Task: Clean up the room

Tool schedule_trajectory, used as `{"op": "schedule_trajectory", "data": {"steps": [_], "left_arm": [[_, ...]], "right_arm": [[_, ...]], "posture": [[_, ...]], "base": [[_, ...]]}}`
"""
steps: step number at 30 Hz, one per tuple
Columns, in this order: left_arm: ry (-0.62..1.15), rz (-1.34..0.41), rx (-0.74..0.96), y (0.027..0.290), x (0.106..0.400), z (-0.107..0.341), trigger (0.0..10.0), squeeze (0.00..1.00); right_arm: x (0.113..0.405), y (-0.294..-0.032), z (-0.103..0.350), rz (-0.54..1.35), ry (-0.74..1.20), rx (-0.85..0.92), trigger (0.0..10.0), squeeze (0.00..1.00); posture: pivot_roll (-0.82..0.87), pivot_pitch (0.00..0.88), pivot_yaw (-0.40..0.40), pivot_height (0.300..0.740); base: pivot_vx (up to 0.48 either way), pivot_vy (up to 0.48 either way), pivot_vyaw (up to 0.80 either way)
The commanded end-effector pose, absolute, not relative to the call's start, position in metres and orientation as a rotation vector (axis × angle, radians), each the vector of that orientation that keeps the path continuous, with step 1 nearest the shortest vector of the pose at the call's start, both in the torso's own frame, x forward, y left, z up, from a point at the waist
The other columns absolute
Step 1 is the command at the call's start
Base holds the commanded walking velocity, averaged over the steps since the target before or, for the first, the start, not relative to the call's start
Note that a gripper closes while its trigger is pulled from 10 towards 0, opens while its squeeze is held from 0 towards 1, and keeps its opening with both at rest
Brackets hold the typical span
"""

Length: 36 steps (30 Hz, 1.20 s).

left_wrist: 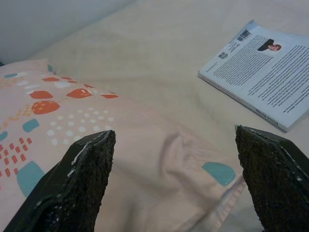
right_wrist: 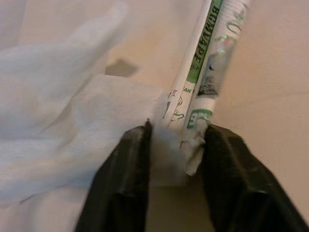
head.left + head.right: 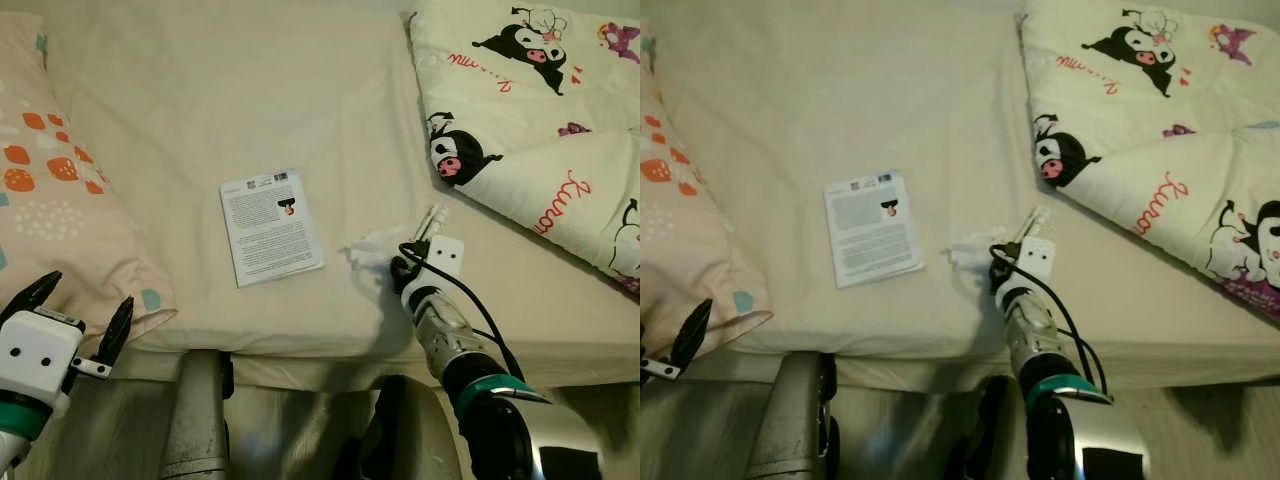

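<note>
Because the right gripper (image 2: 176,145) clamps both crumpled white tissue (image 2: 72,125) and green-printed paper wrapper (image 2: 207,63), 1 may slip; the left gripper (image 3: 75,315) hangs open.

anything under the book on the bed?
The book lies back cover up, flat on the cream bedsheet, sheet showing all around it. Whatever its cover hides can't be seen. The tissue and wrapper in the right gripper lie apart from it.
</note>
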<state>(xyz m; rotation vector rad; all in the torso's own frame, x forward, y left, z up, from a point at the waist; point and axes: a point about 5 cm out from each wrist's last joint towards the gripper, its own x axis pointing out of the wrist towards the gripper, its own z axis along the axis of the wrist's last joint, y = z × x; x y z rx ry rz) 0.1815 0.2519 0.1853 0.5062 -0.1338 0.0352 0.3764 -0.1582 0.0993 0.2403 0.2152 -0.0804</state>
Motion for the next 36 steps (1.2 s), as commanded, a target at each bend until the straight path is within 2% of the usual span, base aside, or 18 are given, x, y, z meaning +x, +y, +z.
{"op": "schedule_trajectory", "data": {"steps": [1, 11, 20, 22, 26, 28, 34, 35, 36], "left_arm": [[-0.088, 0.042, 0.504, 0.255, 0.178, 0.178, 10.0, 0.0], [-0.081, 0.056, 0.494, 0.256, 0.181, 0.173, 10.0, 0.0], [-0.07, 0.048, 0.446, 0.249, 0.19, 0.158, 10.0, 0.0], [-0.033, 0.026, 0.421, 0.244, 0.195, 0.142, 10.0, 0.0], [0.033, 0.01, 0.405, 0.239, 0.199, 0.119, 10.0, 0.0], [0.033, 0.01, 0.405, 0.239, 0.199, 0.119, 10.0, 0.0], [0.11, -0.008, 0.386, 0.225, 0.209, 0.089, 10.0, 0.0], [0.11, -0.01, 0.387, 0.224, 0.21, 0.088, 10.0, 0.0], [0.11, -0.01, 0.387, 0.224, 0.21, 0.088, 10.0, 0.0]], "right_arm": [[0.368, -0.164, 0.085, -0.101, 0.264, 0.245, 0.0, 0.0], [0.37, -0.164, 0.088, -0.101, 0.248, 0.255, 0.0, 0.0], [0.374, -0.158, 0.096, -0.051, 0.195, 0.282, 0.0, 0.0], [0.374, -0.151, 0.098, -0.011, 0.174, 0.289, 0.0, 0.0], [0.373, -0.141, 0.098, 0.069, 0.153, 0.269, 0.0, 0.0], [0.373, -0.141, 0.098, 0.069, 0.153, 0.269, 0.0, 0.0], [0.361, -0.12, 0.088, 0.255, 0.126, 0.208, 0.0, 0.0], [0.359, -0.119, 0.085, 0.264, 0.124, 0.207, 0.0, 0.0], [0.359, -0.119, 0.085, 0.264, 0.124, 0.207, 0.0, 0.0]], "posture": [[0.44, 0.274, -0.092, 0.548], [0.43, 0.247, -0.102, 0.548], [0.35, 0.166, -0.131, 0.548], [0.31, 0.124, -0.146, 0.548], [0.28, 0.11, -0.159, 0.548], [0.28, 0.11, -0.159, 0.548], [0.22, 0.077, -0.139, 0.548], [0.22, 0.04, -0.141, 0.548], [0.22, 0.04, -0.141, 0.548]], "base": [[0.0, 0.0, 0.0], [0.0, 0.0, 0.0], [0.0, 0.0, 0.0], [0.0, 0.0, 0.0], [0.0, 0.0, 0.0], [0.0, 0.0, 0.0], [0.0, 0.0, 0.0], [0.0, 0.0, 0.0], [0.0, 0.0, 0.0]]}}
